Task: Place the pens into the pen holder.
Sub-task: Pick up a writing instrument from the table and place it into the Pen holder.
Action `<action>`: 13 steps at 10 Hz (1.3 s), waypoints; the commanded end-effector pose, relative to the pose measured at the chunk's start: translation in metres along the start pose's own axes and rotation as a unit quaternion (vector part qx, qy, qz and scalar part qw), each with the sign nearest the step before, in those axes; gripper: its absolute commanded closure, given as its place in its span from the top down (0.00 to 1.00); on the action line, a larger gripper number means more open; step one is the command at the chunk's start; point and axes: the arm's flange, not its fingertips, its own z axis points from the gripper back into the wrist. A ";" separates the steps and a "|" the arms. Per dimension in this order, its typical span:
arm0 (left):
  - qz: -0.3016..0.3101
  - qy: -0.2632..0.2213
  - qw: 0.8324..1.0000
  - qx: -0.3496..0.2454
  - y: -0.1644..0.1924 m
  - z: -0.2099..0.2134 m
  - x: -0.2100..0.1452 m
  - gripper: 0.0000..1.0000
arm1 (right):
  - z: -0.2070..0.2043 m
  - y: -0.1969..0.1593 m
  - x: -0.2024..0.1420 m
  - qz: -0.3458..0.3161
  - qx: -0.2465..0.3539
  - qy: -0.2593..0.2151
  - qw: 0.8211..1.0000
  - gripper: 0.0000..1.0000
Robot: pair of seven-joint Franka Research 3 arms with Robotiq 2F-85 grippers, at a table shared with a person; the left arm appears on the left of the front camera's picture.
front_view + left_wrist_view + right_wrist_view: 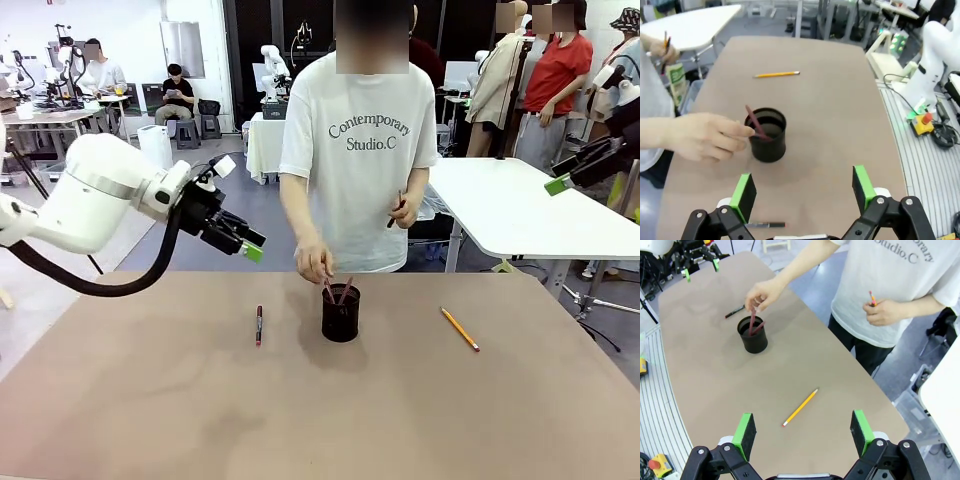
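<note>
Front view: the left gripper [238, 243] hung raised above the left part of the table [150, 400], jaws apart and empty, while the right gripper [566, 180] was held high at the right edge, well clear of the surface. The pen holder [340, 318] stood upright near the table's far middle with two reddish-pink pens [345, 292] leaning in it, and the person's hand [313, 262] was at its rim. The person's other hand [408, 208] held more pens at chest height. The dark red-and-black pen [258, 325] lay flat to the holder's left and the yellow pencil [459, 328] lay flat to its right, both apart from the cup. Left wrist view: the green pads [743, 195] stood wide with nothing between them, the dark pen [765, 225] lay just below them, and the hand [705, 136] pinched a pink pen [756, 123] at the holder [766, 137]. Right wrist view: this gripper [802, 432] was likewise spread and empty, hovering short of the pencil [800, 407], with the holder [753, 336] farther off. The task appeared partly done, with two pieces not yet in the cup. The next move probably called for lowering a gripper with its jaws across a thin shaft, close to the tabletop, once the hand was clear of the cup.
</note>
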 end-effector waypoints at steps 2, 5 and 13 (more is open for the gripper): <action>0.038 0.043 0.996 0.065 -0.014 0.020 -0.002 1.00 | 0.001 0.000 0.001 0.005 0.001 -0.001 1.000 1.00; 0.069 0.074 0.988 0.115 -0.033 0.050 -0.008 1.00 | 0.001 0.000 0.001 0.005 0.001 -0.001 1.000 1.00; -0.004 0.097 0.979 0.181 -0.034 0.113 0.006 1.00 | 0.001 0.000 0.001 0.005 0.001 -0.001 1.000 1.00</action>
